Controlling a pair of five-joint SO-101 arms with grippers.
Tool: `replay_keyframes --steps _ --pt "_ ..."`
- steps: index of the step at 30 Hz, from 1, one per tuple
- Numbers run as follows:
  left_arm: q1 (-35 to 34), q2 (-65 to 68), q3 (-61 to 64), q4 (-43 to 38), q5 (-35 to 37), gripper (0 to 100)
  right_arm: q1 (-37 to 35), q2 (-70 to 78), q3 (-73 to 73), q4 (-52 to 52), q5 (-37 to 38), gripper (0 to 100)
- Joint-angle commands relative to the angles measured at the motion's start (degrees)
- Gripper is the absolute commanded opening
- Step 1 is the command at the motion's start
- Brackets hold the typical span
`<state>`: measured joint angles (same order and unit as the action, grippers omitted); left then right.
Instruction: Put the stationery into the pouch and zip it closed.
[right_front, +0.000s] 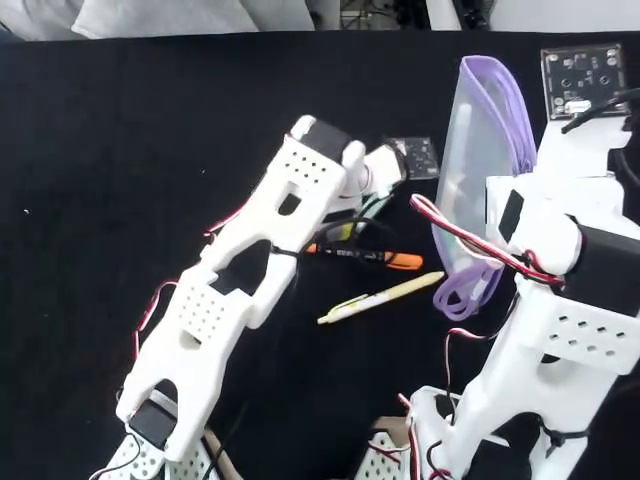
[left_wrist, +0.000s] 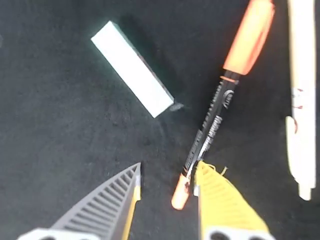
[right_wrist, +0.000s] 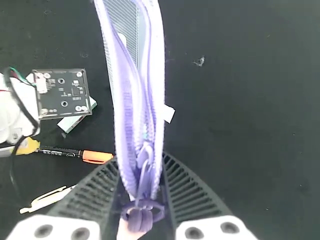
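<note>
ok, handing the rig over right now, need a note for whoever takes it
Left gripper: open, low over the table, one end of the orange marker between its fingers, not yet clamped.
Right gripper: shut on the pouch, holding it up on edge.
Lying on the table: orange marker, cream pen beside it, white eraser.
Done: pouch lifted; none of the three packed.
Left: load all three, zip shut.
</note>
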<state>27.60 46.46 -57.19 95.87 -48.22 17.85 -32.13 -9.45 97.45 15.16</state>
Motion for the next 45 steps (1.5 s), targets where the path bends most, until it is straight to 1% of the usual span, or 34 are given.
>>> replay_keyframes --steps 1,4,8,16,18,21,22,25,29,30,33,34,35,38,42,45 --pt "0.75 0.53 -4.70 2.73 -2.11 18 0.79 0.04 -1.71 -1.93 0.53 1.1" --pt "0.22 5.01 -4.18 0.79 -6.51 18 0.79 0.04 -1.80 -2.02 0.53 1.1" --pt "-0.84 10.29 -6.11 -2.11 -5.80 18 0.79 0.04 -1.71 -3.08 0.53 1.1" --pt "-2.15 15.21 -12.09 -2.20 -5.71 18 0.79 0.04 -1.71 -2.99 0.53 1.1" --pt "-2.15 16.26 -13.05 -2.29 -5.89 15 0.79 0.04 -1.71 -2.90 0.53 1.1" --pt "-1.89 17.41 -15.25 -2.11 -5.98 4 0.79 0.04 -1.71 -2.73 0.53 1.1" --pt "-1.89 17.76 -15.60 -2.11 -5.98 2 0.79 0.04 -1.71 -2.73 0.53 1.1" --pt "-2.33 18.55 -15.78 -2.02 -5.98 5 0.79 0.04 -1.71 -2.73 0.53 1.1" --pt "-2.24 18.29 -16.57 -2.02 -5.71 3 0.79 0.04 -1.63 -2.73 0.53 1.1" --pt "-2.24 17.32 -17.63 -1.32 -5.63 3 0.79 0.04 -1.63 -2.73 0.53 1.1" --pt "-2.24 13.89 -23.08 5.36 -5.63 3 0.79 0.04 -1.63 -2.73 0.53 1.1" --pt "-2.24 12.75 -24.84 5.10 -4.92 3 0.79 0.04 -1.63 -2.73 0.53 1.1" --pt "-2.42 11.43 -26.68 5.10 -2.64 3 0.79 -0.04 -1.63 -2.73 0.53 1.1" --pt "-5.76 5.36 -29.76 5.10 6.86 3 0.79 -0.13 -1.63 -2.64 0.44 1.1" --pt "-9.54 -4.13 -30.64 5.10 12.48 3 0.44 -0.13 -1.63 -2.29 0.35 1.1" --pt "-11.03 -11.87 -30.99 5.10 19.87 3 0.26 0.04 -1.54 -2.29 0.09 1.1"
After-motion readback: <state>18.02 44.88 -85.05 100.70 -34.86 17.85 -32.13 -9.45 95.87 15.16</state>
